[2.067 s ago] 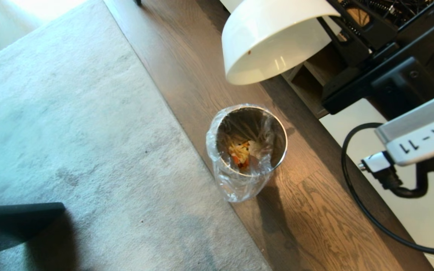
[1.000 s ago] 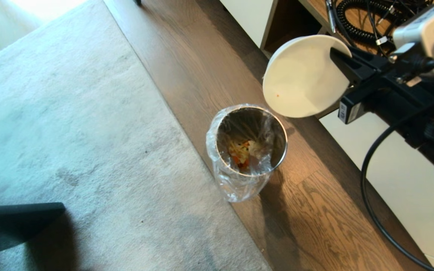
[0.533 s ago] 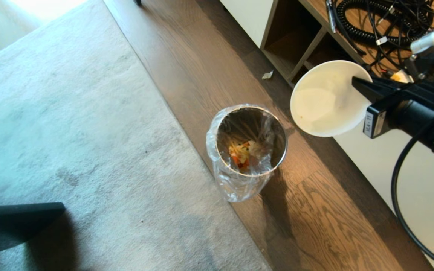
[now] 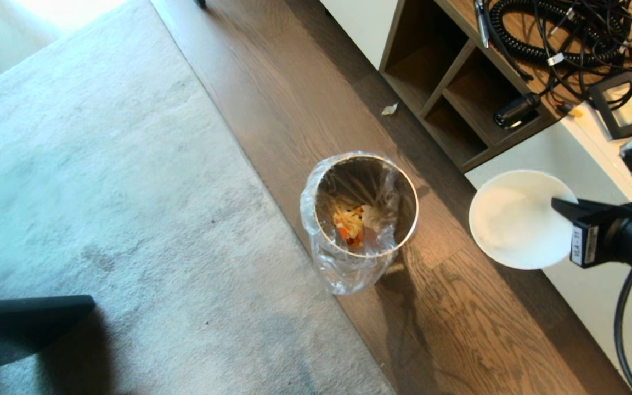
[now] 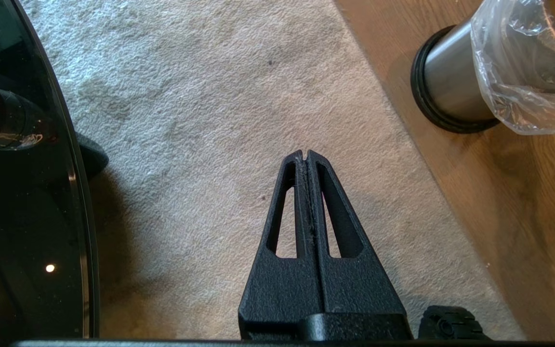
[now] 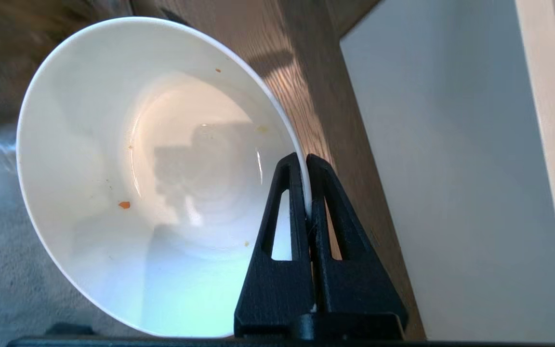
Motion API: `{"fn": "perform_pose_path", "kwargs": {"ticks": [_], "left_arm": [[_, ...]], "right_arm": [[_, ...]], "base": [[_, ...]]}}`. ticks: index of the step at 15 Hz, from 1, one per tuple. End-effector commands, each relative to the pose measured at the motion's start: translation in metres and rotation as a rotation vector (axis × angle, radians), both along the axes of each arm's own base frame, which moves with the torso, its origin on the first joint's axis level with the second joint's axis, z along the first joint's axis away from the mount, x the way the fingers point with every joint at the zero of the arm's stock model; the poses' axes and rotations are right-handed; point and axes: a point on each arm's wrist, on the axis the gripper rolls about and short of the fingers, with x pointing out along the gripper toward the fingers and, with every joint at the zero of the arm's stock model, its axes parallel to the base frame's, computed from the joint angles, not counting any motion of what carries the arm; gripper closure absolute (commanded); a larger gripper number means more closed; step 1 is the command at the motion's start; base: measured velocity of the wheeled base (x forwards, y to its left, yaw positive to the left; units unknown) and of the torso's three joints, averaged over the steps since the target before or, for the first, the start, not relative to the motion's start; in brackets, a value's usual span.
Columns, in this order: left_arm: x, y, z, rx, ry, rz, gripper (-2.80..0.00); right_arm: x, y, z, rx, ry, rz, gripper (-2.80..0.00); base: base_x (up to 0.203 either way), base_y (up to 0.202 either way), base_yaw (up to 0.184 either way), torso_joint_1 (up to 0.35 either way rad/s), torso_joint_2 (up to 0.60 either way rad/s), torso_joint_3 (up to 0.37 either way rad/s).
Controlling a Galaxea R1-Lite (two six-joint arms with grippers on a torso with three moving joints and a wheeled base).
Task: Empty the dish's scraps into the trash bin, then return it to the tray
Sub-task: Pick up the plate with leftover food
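White dish (image 4: 513, 219), rim behind right pincer (image 4: 560, 204)

Your right arm reaches in from the right edge of the head view, and its right gripper (image 4: 560, 204) points leftward, roughly level, fingers pinched tight on a thin rim with one finger either side of it. Your left gripper (image 5: 306, 155) is roughly level too, its two fingers pressed flat together, holding nothing.

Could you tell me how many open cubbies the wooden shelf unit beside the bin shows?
3: one farthest back, one in the middle, and a shallow one nearest the bin. The frame edge may cut off more.
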Motion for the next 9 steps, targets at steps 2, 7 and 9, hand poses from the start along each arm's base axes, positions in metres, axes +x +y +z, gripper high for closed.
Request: {"fn": "perform_pose_path", "kwargs": {"ticks": [2, 7, 9], "left_arm": [[0.0, 0.0, 0.0, -0.001, -0.001, 0.001, 0.0], [0.0, 0.0, 0.0, -0.001, -0.001, 0.001, 0.0], [0.0, 0.0, 0.0, -0.001, -0.001, 0.001, 0.0]], "right_arm": [[-0.027, -0.021, -0.036, 0.003, 0.113, -0.073, 0.0], [-0.073, -0.047, -0.094, 0.009, 0.24, -0.109, 0.0], [-0.091, -0.051, -0.11, 0.008, 0.249, -0.108, 0.0]], "base": [[0.0, 0.0, 0.0, 0.0, 0.0, 0.0], [0.0, 0.0, 0.0, 0.0, 0.0, 0.0], [0.0, 0.0, 0.0, 0.0, 0.0, 0.0]]}}
